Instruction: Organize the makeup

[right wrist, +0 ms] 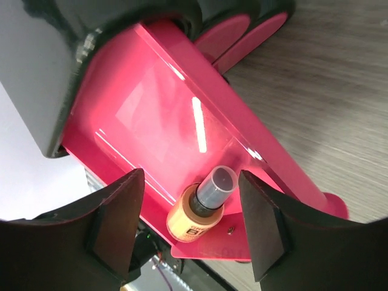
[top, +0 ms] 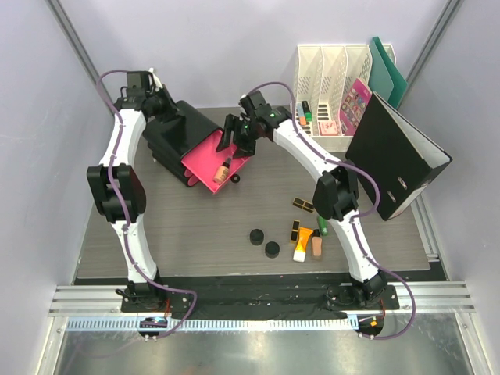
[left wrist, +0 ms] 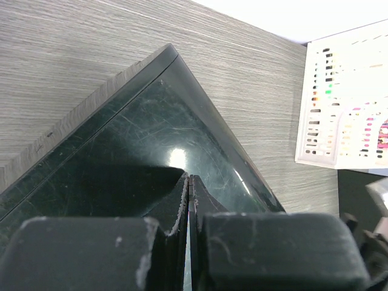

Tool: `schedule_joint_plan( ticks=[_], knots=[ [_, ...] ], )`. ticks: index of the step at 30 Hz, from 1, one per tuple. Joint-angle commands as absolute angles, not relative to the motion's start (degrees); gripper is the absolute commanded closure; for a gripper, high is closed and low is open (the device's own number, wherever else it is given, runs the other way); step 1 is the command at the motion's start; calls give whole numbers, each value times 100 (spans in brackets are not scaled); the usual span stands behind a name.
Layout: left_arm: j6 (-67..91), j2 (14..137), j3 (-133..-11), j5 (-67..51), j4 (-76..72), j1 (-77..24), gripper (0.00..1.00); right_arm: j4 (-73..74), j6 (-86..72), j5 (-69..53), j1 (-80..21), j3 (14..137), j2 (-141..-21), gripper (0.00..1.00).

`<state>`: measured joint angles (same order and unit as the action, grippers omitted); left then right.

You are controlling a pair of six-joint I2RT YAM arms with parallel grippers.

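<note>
A black box (top: 176,133) stands at the back left with its pink drawer (top: 205,160) pulled out. Inside the drawer lies a peach bottle (top: 223,170) with a clear cap (right wrist: 203,209). My right gripper (top: 233,134) hangs open just above it (right wrist: 189,182), its fingers on either side of the bottle and apart from it. My left gripper (left wrist: 189,177) is shut and empty, resting against the box's glossy black top (left wrist: 151,139). On the table lie two black round compacts (top: 255,237) (top: 272,250), an orange-and-white tube (top: 301,247), another peach bottle (top: 316,247) and black-and-gold cases (top: 303,205).
A white file holder (top: 332,74) with orange and green markers stands at the back right. A black binder (top: 398,156) leans beside it at the right edge. The right arm's elbow (top: 336,195) hangs over the loose makeup.
</note>
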<state>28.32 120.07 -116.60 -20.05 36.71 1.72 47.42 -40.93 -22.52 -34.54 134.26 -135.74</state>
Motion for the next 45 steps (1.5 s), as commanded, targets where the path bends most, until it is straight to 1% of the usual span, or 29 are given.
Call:
schedule_joint_plan(
  ticks=[1, 8, 11, 17, 18, 20, 21, 23, 26, 31, 37, 45],
  knots=[
    [2619, 12533, -11461, -1468, 4887, 299, 100, 5027, -3824, -1627, -3454, 13817, -12999, 30],
    [2575, 12542, -11470, -1441, 4957, 299, 100, 5255, -3578, -1170, -3384, 13641, -12464, 29],
    [2558, 12542, -11452, -1406, 4966, 316, 100, 5519, -3490, -915, -3261, 13281, -12051, 29],
    [2540, 12560, -11408, -1398, 5001, 316, 100, 6424, -3199, -458, -2901, 11920, -11154, 30],
    [2523, 12560, -11391, -1389, 5001, 308, 100, 6599, -3191, -283, -2874, 11466, -11040, 30],
    [2531, 12560, -11364, -1380, 4966, 308, 100, 6732, -3295, -150, -2787, 10945, -10681, 30],
    [2540, 12577, -11373, -1371, 4975, 316, 100, 6767, -3322, -141, -2769, 10420, -10566, 30],
    [2531, 12603, -11382, -1371, 4983, 316, 100, 6794, -3392, -158, -2751, 9769, -10337, 30],
    [2505, 12656, -11443, -1362, 5027, 316, 100, 6908, -3410, -334, -2751, 9091, -10231, 30],
    [2461, 12683, -11408, -1380, 5036, 325, 100, 7040, -3384, -589, -2760, 8316, -10099, 32],
    [2478, 12656, -11268, -1415, 4966, 325, 100, 7444, -3585, -62, -2751, 7779, -9626, 35],
    [2478, 12726, -11224, -1476, 4948, 325, 100, 7550, -3718, -263, -2742, 6883, -9299, 36]
  ],
)
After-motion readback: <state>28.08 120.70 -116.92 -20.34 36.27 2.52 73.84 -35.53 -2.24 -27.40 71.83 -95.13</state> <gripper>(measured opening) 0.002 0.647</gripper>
